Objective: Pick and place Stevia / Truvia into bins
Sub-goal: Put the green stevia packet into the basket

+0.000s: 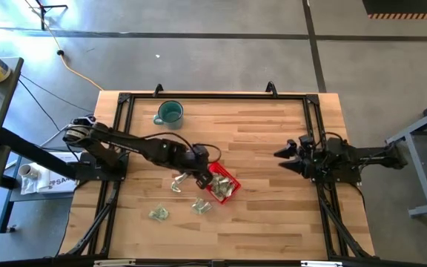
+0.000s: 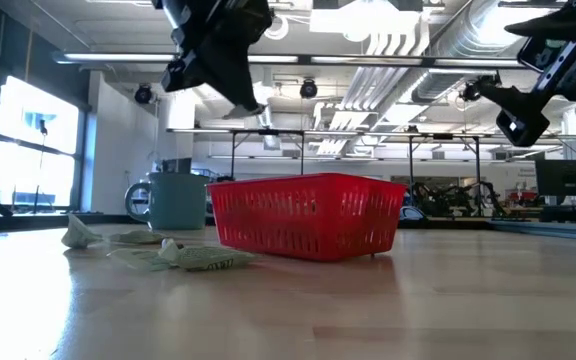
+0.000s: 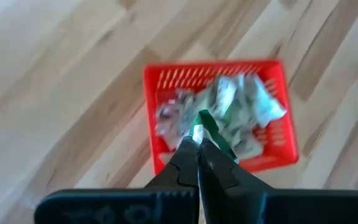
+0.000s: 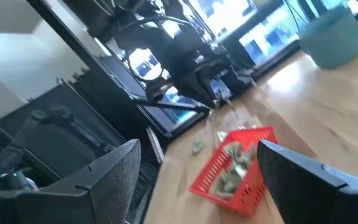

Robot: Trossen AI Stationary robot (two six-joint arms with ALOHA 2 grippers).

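Note:
The red bin [image 3: 166,78] sits mid-table and holds several crinkled pale green and white sachets [image 3: 241,106]. It also shows in the high view as the red bin [image 1: 215,175] and in the low view as the red bin [image 2: 308,215]. My left gripper [image 3: 197,142] hangs above the bin's near-left side, shut on one sachet. Three more sachets lie flat on the wood left of the bin [image 1: 178,184], [image 1: 201,205], [image 1: 158,213]. My right gripper [image 1: 282,157] waits open near the table's right edge, well clear of the bin. My left gripper pinches one green and white sachet [image 3: 202,123] between its two fingertips, coming from above and pointing down. The sachet sticks out past the fingertips, lifted clear over the bin's inside. Which edge or how many layers it holds, I cannot tell.
A teal mug [image 1: 169,113] stands near the table's far-left corner, also seen as the mug [image 2: 176,200] in the low view. Black frame rails [image 1: 117,141] run along the table's sides. Bare wood lies between the bin and the right arm.

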